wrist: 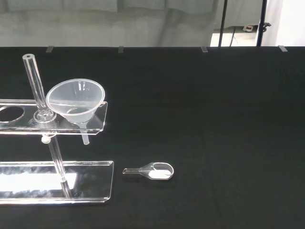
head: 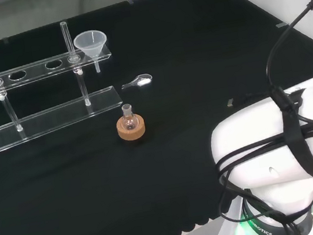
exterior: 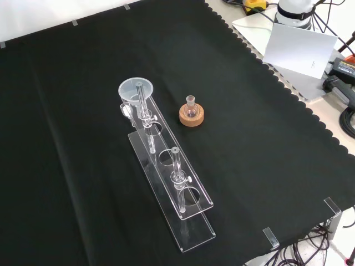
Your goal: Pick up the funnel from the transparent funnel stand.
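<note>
In the head view you see one clear funnel (head: 90, 43) sitting in the end hole of the clear funnel stand (head: 49, 119), with one small flask (head: 129, 122) on a cork ring (head: 131, 130) and one little scoop (head: 139, 82) near it, and the arm's white link (head: 279, 140) far to the right. In the front view the funnel (exterior: 136, 91) sits at the stand's (exterior: 172, 183) far end, with the flask (exterior: 192, 110) beside it. In the wrist view the funnel (wrist: 76, 99) sits on the stand's top shelf (wrist: 52, 121), and the scoop (wrist: 155, 171) holds white powder; you cannot tell how the fingers are.
</note>
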